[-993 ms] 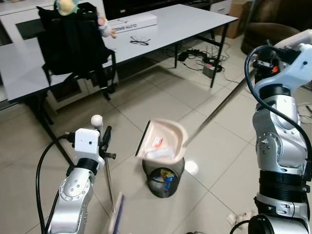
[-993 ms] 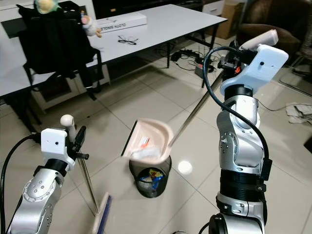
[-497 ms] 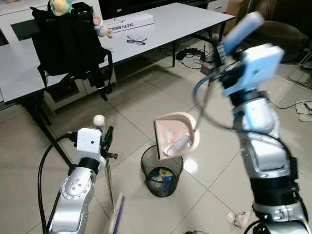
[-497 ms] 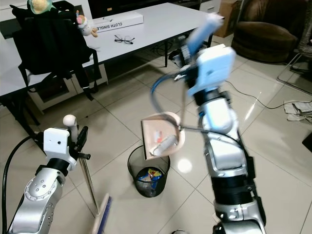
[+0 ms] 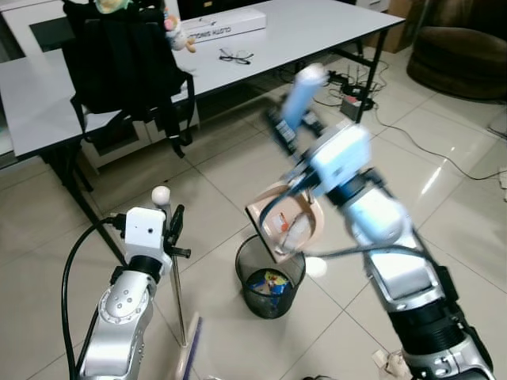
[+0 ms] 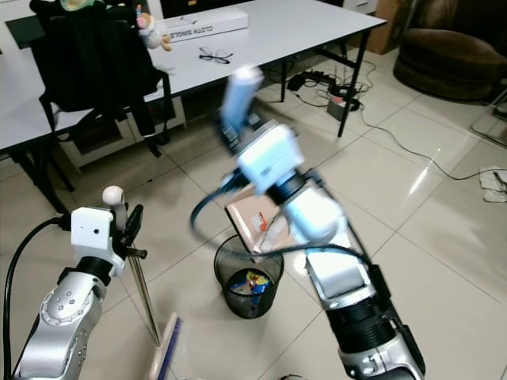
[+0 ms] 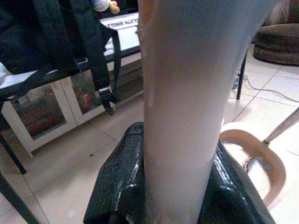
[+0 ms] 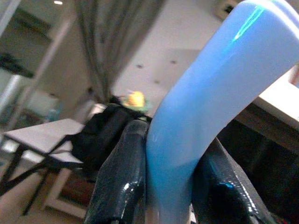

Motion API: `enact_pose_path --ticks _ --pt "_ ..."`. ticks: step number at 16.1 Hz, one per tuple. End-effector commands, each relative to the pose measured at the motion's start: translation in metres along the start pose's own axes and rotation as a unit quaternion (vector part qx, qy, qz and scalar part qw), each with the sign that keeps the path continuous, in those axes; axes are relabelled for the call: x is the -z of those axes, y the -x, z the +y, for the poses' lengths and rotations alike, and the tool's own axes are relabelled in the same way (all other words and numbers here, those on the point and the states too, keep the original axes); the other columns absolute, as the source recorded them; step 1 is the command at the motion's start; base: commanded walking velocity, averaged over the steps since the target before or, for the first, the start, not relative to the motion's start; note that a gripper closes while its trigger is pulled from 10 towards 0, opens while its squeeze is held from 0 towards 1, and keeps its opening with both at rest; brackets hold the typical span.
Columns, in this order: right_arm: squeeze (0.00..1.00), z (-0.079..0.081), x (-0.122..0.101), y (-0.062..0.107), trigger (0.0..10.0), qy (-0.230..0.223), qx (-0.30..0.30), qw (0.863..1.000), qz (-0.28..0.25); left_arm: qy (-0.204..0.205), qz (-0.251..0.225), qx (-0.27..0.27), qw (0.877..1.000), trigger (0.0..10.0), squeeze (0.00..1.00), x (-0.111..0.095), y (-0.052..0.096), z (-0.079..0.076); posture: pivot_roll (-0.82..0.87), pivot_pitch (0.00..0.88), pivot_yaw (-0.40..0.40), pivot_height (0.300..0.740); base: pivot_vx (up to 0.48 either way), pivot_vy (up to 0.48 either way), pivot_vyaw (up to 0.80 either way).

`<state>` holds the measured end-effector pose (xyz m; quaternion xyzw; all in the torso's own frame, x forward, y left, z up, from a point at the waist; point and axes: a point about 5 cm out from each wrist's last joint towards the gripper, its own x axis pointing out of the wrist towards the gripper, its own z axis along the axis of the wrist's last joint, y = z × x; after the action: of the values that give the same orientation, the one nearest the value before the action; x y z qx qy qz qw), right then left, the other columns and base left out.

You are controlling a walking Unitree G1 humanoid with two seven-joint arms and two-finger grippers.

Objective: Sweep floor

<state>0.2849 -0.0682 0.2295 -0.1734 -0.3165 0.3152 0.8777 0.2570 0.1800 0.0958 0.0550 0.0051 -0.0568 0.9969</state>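
Dustpan (image 5: 291, 226), pink, tipped on edge directly above the black mesh wastebasket (image 5: 270, 275), its open mouth turned down and toward my left, with paper scraps clinging inside the pan. Its metal handle runs up and back from the pan toward the head camera's upper centre, ending in a pale blue grip; the long axis is thus steeply inclined, pan low and grip high. My right gripper (image 8: 163, 186) pinches that blue grip between both black fingers, which the right wrist view shows pressed against either side of it. The right arm is motion-blurred in both eye views.

To finish this emptying step well, I judge that I should keep the pan's lip inside the basket's rim line, steepen the tilt slowly so the scraps slide rather than flutter out, and give a small shake only if they stick. The pan sits near the basket's far rim, so spilling over that edge is the main risk.

Broom (image 5: 177, 294): thin metal shaft standing almost upright beside the basket on my left, white handle top above, brush head (image 6: 165, 358) resting on the tiled floor. My left gripper (image 7: 177, 186) is clamped around the white handle. A grey table (image 5: 317, 32) with a black backpack (image 5: 127, 59) at its edge stands well beyond.
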Motion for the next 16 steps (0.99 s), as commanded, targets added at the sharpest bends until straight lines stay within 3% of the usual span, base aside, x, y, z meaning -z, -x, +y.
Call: enact_pose_path --ticks 1,5,11,13,14,15,16 --pt "0.00 0.006 -0.010 -0.001 10.0 0.024 -0.026 0.999 -0.031 -0.010 -0.008 0.005 1.000 10.0 0.00 -0.004 -0.003 0.001 0.00 0.028 0.054 0.740 0.000 0.000 0.00" --pt "0.00 0.023 -0.006 0.003 10.0 0.056 -0.088 0.994 -0.025 -0.008 -0.005 0.010 1.000 10.0 0.00 -0.003 -0.003 0.000 -0.01 0.030 0.055 0.740 0.000 0.000 0.00" --pt "0.00 0.019 -0.002 0.004 10.0 0.079 -0.090 0.993 -0.015 -0.007 -0.001 0.015 1.000 10.0 0.00 -0.002 -0.004 -0.001 -0.01 0.030 0.054 0.740 0.000 0.000 0.00" --pt "0.00 0.000 0.002 0.002 10.0 0.068 -0.004 0.998 0.006 -0.007 -0.001 0.017 1.000 10.0 0.00 -0.002 -0.004 -0.002 0.00 0.030 0.052 0.740 0.000 0.000 0.00" --pt "0.00 -0.036 0.010 0.004 10.0 0.018 0.150 0.987 0.055 -0.007 0.000 0.021 1.000 10.0 0.00 -0.002 -0.004 -0.002 0.00 0.031 0.051 0.740 0.000 0.000 0.00" --pt "0.00 -0.055 0.017 0.008 10.0 -0.004 0.212 0.973 0.091 -0.007 0.002 0.025 1.000 10.0 0.00 -0.001 -0.004 -0.002 -0.01 0.031 0.053 0.740 0.000 0.000 0.00" --pt "0.00 -0.066 0.016 0.013 10.0 0.029 0.222 0.970 0.091 -0.005 0.003 0.032 0.999 10.0 0.00 -0.001 -0.004 -0.003 -0.01 0.031 0.056 0.740 0.000 0.000 0.00"
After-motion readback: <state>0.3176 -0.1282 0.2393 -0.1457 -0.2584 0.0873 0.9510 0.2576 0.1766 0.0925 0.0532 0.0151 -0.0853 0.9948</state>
